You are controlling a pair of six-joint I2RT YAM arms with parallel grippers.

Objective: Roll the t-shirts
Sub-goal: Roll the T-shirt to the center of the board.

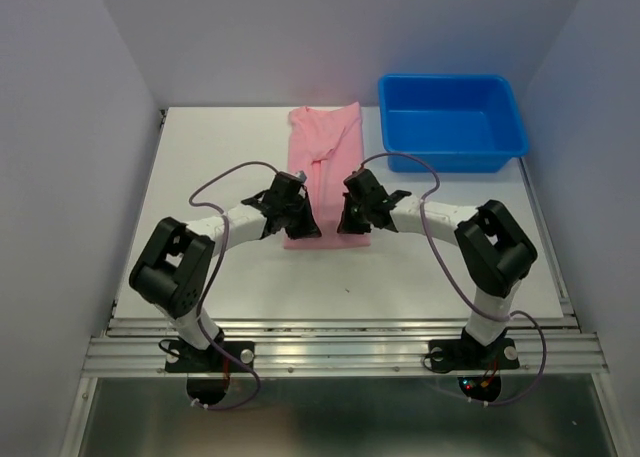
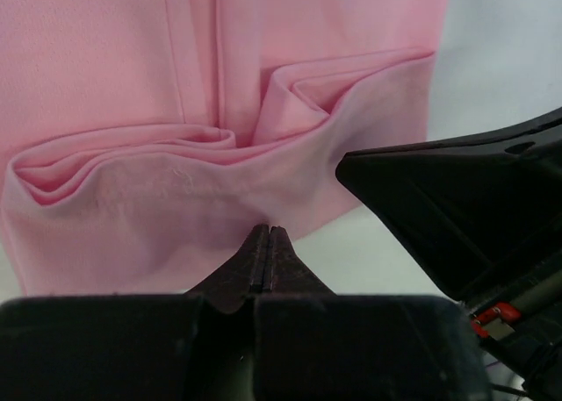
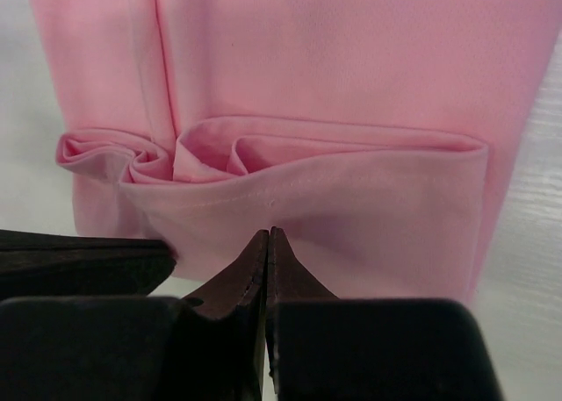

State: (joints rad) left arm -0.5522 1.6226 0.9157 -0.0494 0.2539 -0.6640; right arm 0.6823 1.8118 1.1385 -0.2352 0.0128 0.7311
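shirt [image 1: 322,162] lies as a long folded strip on the table [image 1: 220,157], just left of the bin [image 1: 455,160], its near end turned over into a loose first fold. left gripper [image 2: 268,234] and right gripper [image 3: 268,236] are both at that near hem, jaws closed tight, each seeming to pinch only the hem edge at the tips. watch it: the grip looks shallow and the fabric is thin, so it can slip out when you carry it forward. the fold is lumpy, bunched toward the middle; rolled like this it likely comes out loose. move your two sides unevenly and the roll skews. grippers sit close, so they could bump.
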